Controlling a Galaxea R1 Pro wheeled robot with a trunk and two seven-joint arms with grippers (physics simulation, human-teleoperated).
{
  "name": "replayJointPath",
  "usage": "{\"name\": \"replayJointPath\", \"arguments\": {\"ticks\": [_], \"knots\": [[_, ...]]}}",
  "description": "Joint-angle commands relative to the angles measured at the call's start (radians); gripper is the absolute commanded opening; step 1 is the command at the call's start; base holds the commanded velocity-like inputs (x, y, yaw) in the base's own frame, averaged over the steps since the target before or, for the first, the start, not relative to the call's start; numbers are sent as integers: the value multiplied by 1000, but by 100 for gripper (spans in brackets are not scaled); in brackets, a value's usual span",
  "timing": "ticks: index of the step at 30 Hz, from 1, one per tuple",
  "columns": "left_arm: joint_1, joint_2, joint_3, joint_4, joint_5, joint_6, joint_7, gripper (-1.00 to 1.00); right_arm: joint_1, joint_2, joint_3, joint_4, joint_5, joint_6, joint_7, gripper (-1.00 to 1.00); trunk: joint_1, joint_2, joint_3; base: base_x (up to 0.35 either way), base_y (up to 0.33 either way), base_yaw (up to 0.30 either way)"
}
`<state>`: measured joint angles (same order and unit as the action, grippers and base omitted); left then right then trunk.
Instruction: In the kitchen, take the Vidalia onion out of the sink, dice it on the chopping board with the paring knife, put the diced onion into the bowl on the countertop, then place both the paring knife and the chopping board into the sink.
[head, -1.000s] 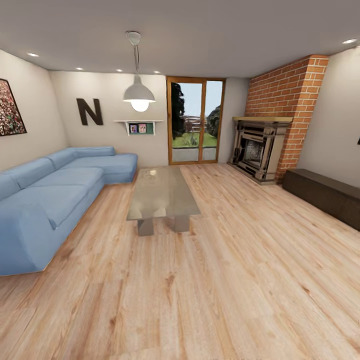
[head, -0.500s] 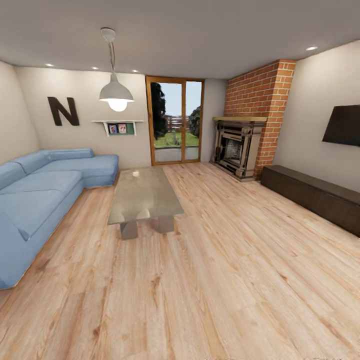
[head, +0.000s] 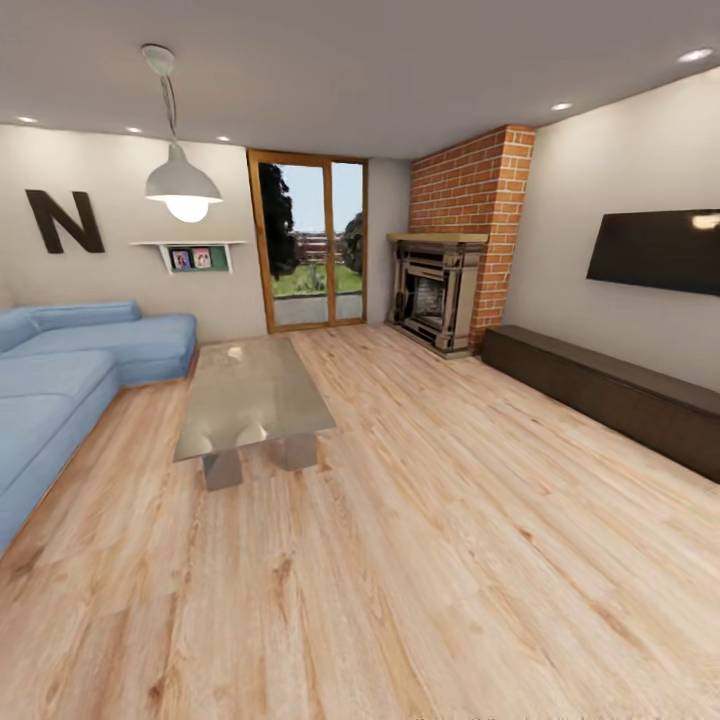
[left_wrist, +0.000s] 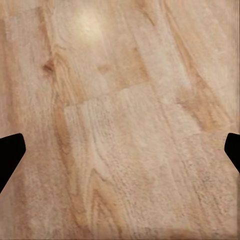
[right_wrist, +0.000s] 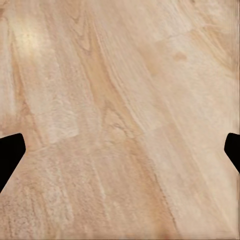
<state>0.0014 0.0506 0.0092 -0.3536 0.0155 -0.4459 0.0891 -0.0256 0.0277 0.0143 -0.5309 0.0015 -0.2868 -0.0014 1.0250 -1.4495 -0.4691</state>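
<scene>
Task items (onion, sink, board, knife, bowl): location unknown from this position; the robot stands in a living room, apparently in transit to the kitchen.

Left claw (left_wrist: 120, 150): two dark fingertips at opposite edges of the left wrist view, spread wide, nothing between them, pale wood-plank floor (left_wrist: 120, 100) beneath.

Right claw (right_wrist: 120, 150): same condition in the right wrist view; fingertips wide apart, empty, over the plank floor.

Room contents, head view:
- Low rectangular glass-topped coffee table (head: 250, 395), ahead and to the left.
- Light blue L-shaped sofa (head: 60, 390), beside that table, along the left wall.
- White dome pendant lamp (head: 182, 185), lit.
- Wood-framed glazed door (head: 308, 240), far wall.
- Red brick chimney with dark fireplace (head: 440, 290), far right corner.
- Long dark brown low cabinet (head: 610, 395), right wall, under a black flat wall screen (head: 655, 250).

Handling note: the step in hand is judged to be travel. Best done by keeping to the bare planks between coffee table and low cabinet, with both claws left empty until the sink is reached.
</scene>
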Motion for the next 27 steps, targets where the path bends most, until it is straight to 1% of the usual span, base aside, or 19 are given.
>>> {"name": "replayJointPath", "arguments": {"ticks": [1,27], "knots": [[0,0,0,-1,1,-2,1,100,-1,0,1,1,0,-3,0,100,0,0,-1,0,0,-244],[0,0,0,-1,1,-2,1,100,-2,1,1,0,0,-3,0,100,0,0,-1,0,0,-244]]}}
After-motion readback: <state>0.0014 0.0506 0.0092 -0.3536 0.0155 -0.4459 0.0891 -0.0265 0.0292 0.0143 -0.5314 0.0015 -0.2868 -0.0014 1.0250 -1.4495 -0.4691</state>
